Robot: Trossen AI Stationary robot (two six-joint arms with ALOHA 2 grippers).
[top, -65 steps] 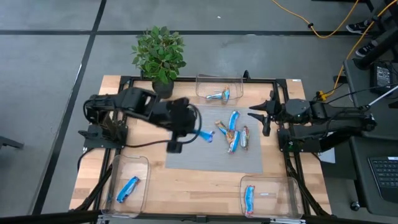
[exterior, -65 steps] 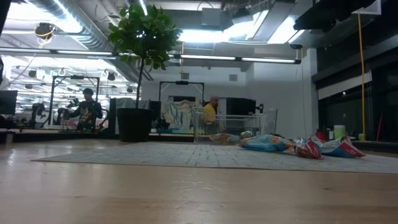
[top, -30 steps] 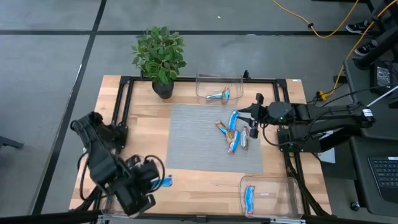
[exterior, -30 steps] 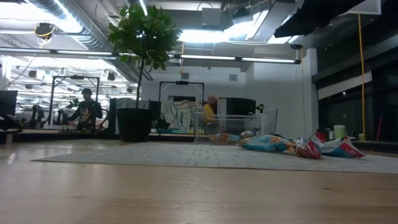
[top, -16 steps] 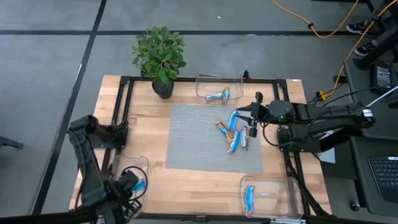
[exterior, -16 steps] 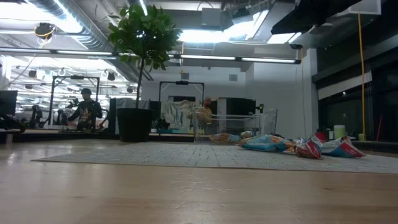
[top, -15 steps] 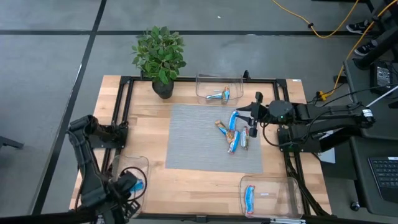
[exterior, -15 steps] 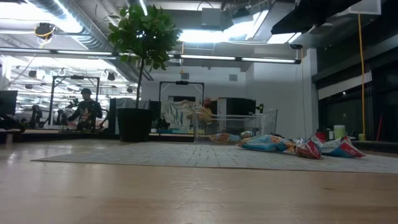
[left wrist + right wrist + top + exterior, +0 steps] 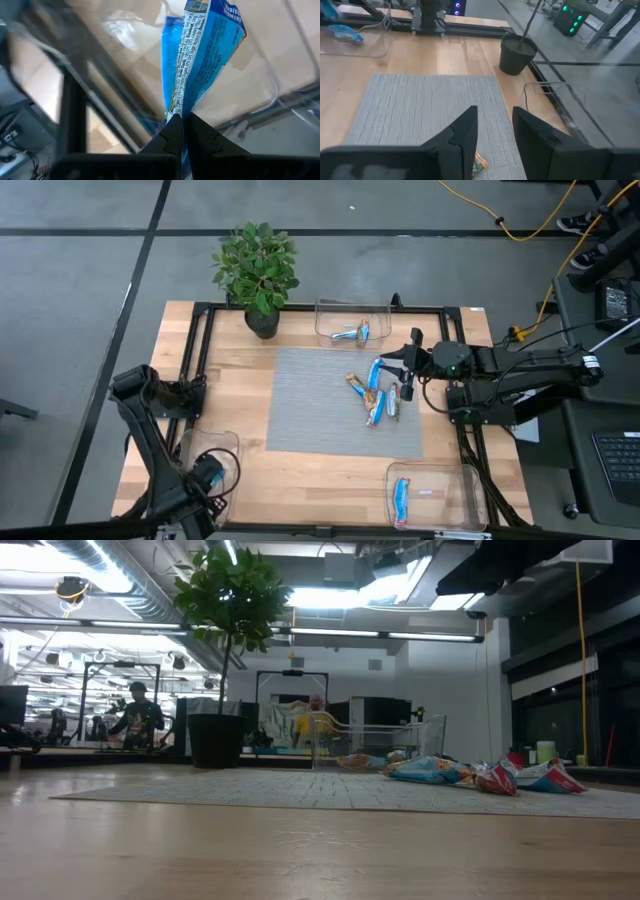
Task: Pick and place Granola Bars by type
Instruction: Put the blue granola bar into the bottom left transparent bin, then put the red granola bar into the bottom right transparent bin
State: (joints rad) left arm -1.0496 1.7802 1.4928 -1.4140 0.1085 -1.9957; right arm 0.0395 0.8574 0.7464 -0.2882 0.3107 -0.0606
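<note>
Bars in three places from above: a loose cluster of granola bars [image 9: 377, 391] mid-mat, with the right gripper [image 9: 404, 376] poised just beside its edge, two bars already in the far clear bin [image 9: 352, 320], one more in the near right bin [image 9: 432, 493]. The left gripper [image 9: 205, 482] sits low over the near left bin [image 9: 206, 463], well apart from the cluster, so the right arm is plainly the nearer one for the next pick. Most bars in that cluster lie with their long axes running roughly from the far side of the table to the near side, directly under and beyond the right fingers. At table height, the right gripper shows at the top right; only the heap of wrappers [image 9: 478, 775] sits on the grey mat [image 9: 300, 790], a potted plant [image 9: 228, 650] behind. Left wrist now: fingers pressed together, pinching the tail of a blue granola bar [image 9: 200, 60] that stretches straight out ahead of the fingertips, over the clear bin wall [image 9: 270, 95]; a release here looks to drop it inside. Right wrist: fingers [image 9: 462, 137] spread apart, nothing between them, one bar end [image 9: 480, 164] peeking just past them on the mat.
</note>
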